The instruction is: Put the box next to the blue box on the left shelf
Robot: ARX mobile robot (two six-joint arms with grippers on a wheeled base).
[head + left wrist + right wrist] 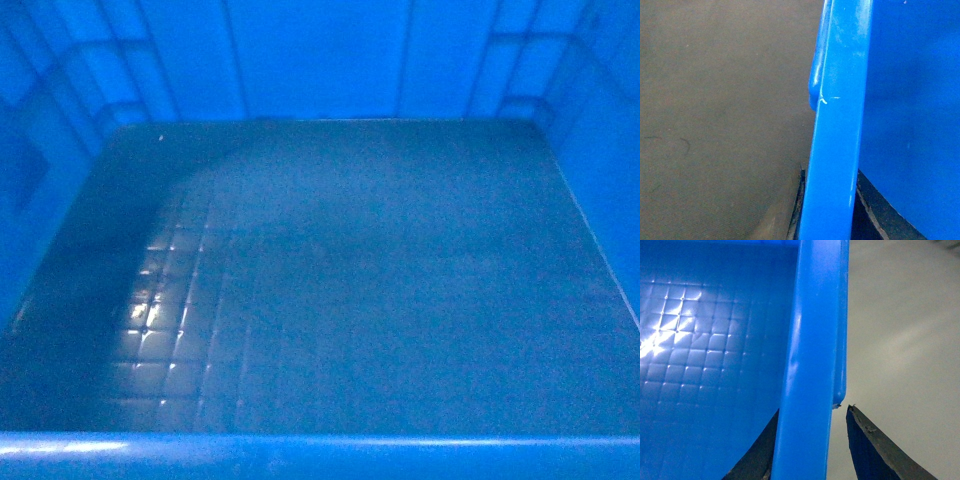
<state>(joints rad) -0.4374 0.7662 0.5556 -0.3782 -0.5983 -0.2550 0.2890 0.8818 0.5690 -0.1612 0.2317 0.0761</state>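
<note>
The box [330, 300], a deep bright-blue crate with a floor moulded in small squares, fills the head view, seen from above its near rim. In the left wrist view my left gripper [832, 210] is shut on the box's rim [840, 125], a dark finger pressed against each side. In the right wrist view my right gripper [812, 412] straddles the box's rim [810, 340]. Its inner finger lies against the rim, while a gap shows between the outer finger [875, 450] and the rim. The blue box and the left shelf are out of view.
A brownish-grey floor [715, 125] lies beyond the box in the left wrist view. A pale grey floor [905, 340] shows beyond it in the right wrist view. The box's walls block the head view of everything around.
</note>
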